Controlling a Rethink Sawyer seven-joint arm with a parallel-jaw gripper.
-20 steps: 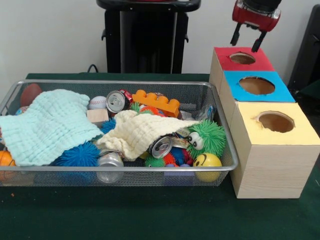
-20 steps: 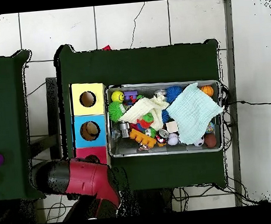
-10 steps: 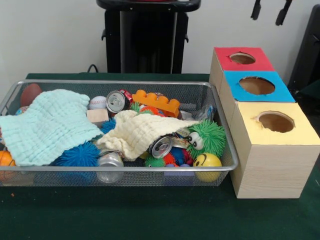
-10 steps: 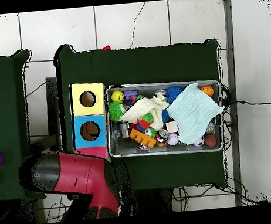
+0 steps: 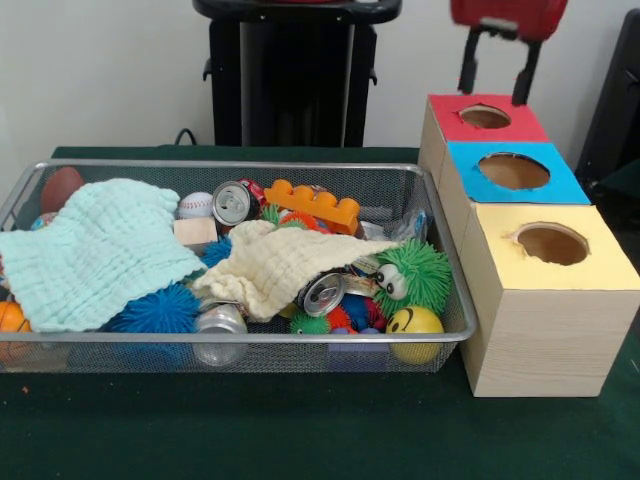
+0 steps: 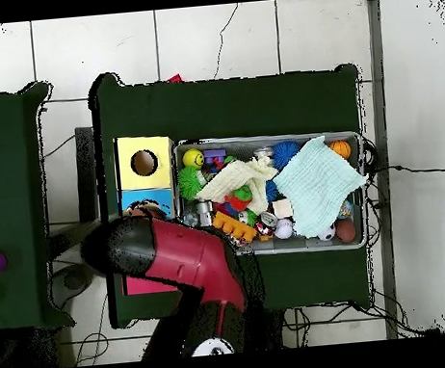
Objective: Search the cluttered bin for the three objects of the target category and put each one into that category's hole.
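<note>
My gripper (image 5: pixel 492 96) hangs open and empty just above the red box's hole (image 5: pixel 485 116), its two black fingers spread apart. The wire bin (image 5: pixel 240 166) holds mixed clutter: three crushed cans (image 5: pixel 232 202) (image 5: pixel 324 293) (image 5: pixel 220 322), a baseball (image 5: pixel 196 205), spiky balls, an orange brick (image 5: pixel 312 204) and a wooden block (image 5: pixel 194 232). A mint cloth (image 5: pixel 95 250) and a cream cloth (image 5: pixel 285 260) cover much of it. In the overhead view my red arm (image 6: pixel 175 263) hides the gripper and the red box.
Beside the bin stands a row of boxes: the red one, a blue one (image 5: pixel 560 185) and a yellow one (image 5: pixel 600 265), each with a round hole. A green fuzzy toy (image 5: pixel 415 275) and a yellow smiley ball (image 5: pixel 414 325) sit at the bin's end nearest the boxes.
The gripper rose out of the front view's top, then came back down over the red hole. In the overhead view the arm swung toward the bin, covering the red box.
</note>
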